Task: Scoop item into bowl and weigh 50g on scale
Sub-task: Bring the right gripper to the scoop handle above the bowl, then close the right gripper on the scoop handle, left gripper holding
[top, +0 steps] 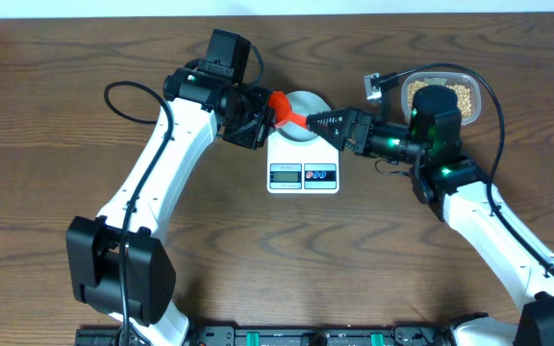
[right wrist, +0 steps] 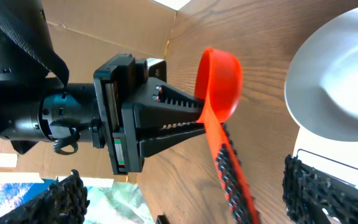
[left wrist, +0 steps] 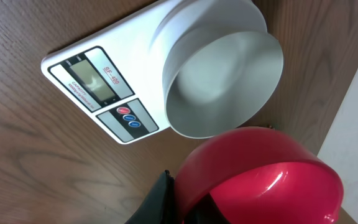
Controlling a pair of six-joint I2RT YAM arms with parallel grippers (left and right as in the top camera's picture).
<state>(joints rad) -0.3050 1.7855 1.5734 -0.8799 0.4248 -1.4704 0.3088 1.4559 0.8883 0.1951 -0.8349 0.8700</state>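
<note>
Judged light, hard and quick to roll: many small round tan-yellow beans [top: 455, 94], loose in a clear rounded-rectangle plastic tub [top: 476, 91] at the far right, well apart from the flat white rectangular digital scale [left wrist: 138, 62]. Too small to pinch singly, so to be lifted only by scoop. Likely stiff, light and somewhat slick as well: a red plastic scoop [right wrist: 219, 78] with a round cup and a long flat handle. Best taken along the handle, clear of the cup, and kept level once loaded for fear of spilling. Held at present with the cup just beside the rim of the small round pale grey-white bowl [left wrist: 219, 87], and with the left gripper [right wrist: 194, 115] clamped on the edge of the cup. As for the right gripper [top: 317, 120], apparently spread wide, handle running between its fingers [right wrist: 316, 186], no pad seen touching it. Bowl empty, upright on the scale, probably light enough to slide if nudged. Hard to make out: the digits on the grey display [left wrist: 93, 79], blurred; the dark knobbly strip [right wrist: 229, 171] alongside the handle, pad or shadow impossible to say; part of the tub, covered from overhead by the right arm [top: 431, 125]; the inside of the cup, not shown clearly in any view, so loaded or empty unknown.
</note>
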